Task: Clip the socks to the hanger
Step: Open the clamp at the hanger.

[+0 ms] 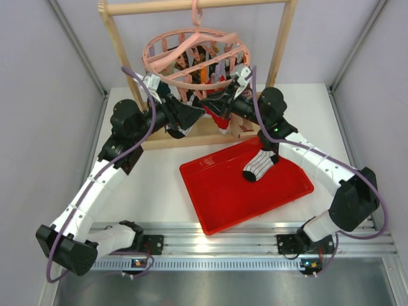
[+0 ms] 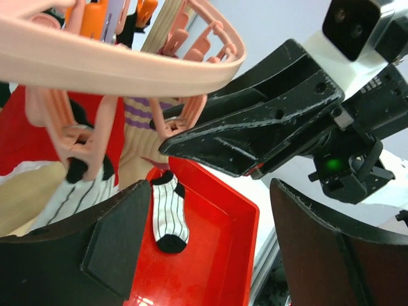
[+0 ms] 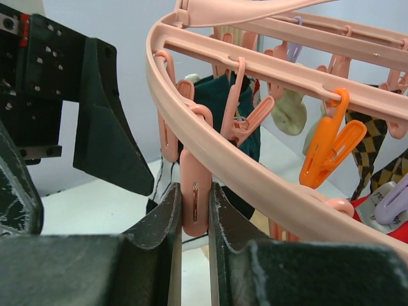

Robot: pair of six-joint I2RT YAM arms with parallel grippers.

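- Hanger (image 1: 153,60): one striped sock (image 2: 73,197) hangs under a rim peg and appears clipped.
- Red tray (image 1: 217,197): the second sock (image 1: 259,166) lies flat, not yet clipped.
- Left gripper (image 2: 210,213): jaws wide apart, empty, beneath the ring.
- Right gripper (image 3: 194,197): pinched on a pink peg (image 3: 193,172).

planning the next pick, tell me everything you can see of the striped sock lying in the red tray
The short white fabric sock with thin black pinstripes has black ends. It lies flat and limp, slightly bent, in the far right part of the shallow red plastic tray. Only the tray floor seems to touch it.
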